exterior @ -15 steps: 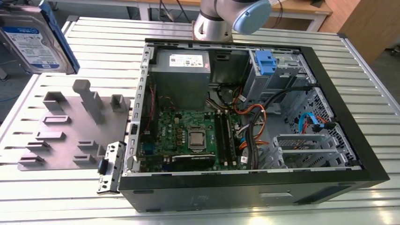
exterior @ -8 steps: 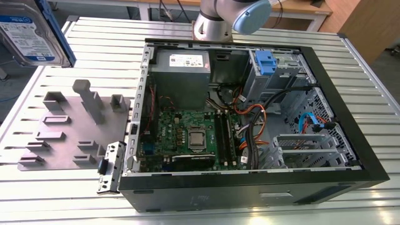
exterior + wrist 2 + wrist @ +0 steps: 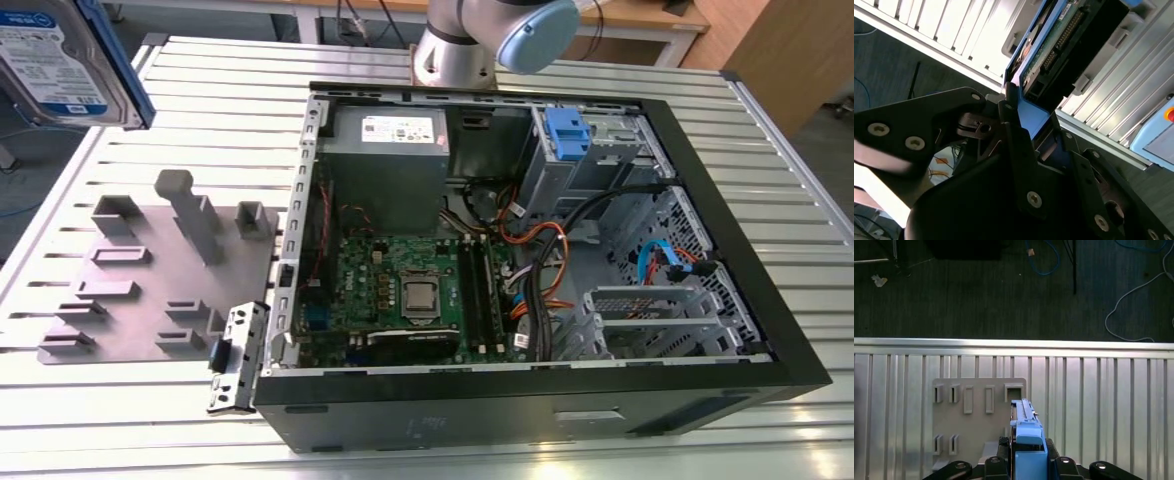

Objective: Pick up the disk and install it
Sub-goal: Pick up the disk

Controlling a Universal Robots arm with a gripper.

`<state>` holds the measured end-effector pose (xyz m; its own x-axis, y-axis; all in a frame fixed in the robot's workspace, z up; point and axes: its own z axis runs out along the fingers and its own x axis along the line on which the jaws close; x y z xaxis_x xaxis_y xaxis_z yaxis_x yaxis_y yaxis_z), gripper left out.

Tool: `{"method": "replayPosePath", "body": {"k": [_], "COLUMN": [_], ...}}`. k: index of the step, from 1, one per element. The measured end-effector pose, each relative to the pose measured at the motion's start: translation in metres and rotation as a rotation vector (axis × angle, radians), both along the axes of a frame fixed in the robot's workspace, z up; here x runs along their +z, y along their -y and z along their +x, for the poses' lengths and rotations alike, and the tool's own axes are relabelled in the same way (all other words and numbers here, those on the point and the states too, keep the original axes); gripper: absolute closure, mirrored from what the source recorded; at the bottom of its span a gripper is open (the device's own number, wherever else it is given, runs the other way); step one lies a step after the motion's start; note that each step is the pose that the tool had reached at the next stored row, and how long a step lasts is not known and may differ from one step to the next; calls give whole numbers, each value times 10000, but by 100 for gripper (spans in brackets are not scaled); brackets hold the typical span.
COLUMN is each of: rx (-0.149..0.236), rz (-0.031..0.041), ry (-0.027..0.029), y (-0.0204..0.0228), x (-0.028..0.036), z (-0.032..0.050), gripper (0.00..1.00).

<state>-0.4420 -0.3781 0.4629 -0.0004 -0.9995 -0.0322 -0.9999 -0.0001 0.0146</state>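
Silver-grey disk, exterior view: flat rectangular metal hard drive (image 3: 60,60) with white-and-blue label and blue plastic side rails, raised at the exterior view's left above the ribbed aluminium worktop (image 3: 174,110), well apart from the open black computer case (image 3: 534,400); label face toward the camera, long axis near upright, slightly tilted.
Grip, second wrist view: black jaws closed tight on the blue end rail (image 3: 1031,117) of the disk (image 3: 1059,45); green circuit-board side showing.
Position, first wrist view: disk (image 3: 1024,415) edge-on, long axis running away from the jaws, above the grey slotted fixture plate (image 3: 979,405).
Handling: probably stiff, fairly heavy, shock-sensitive; safest taken by the rails, never the board.
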Motion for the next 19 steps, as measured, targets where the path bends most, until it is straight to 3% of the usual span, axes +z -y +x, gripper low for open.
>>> {"method": "replayPosePath", "body": {"k": [13,19], "rx": [-1,0], "rz": [-1,0], "ry": [-2,-1], "y": [-1,0], "x": [33,32], "z": [5,105], "gripper": [64,64]}}
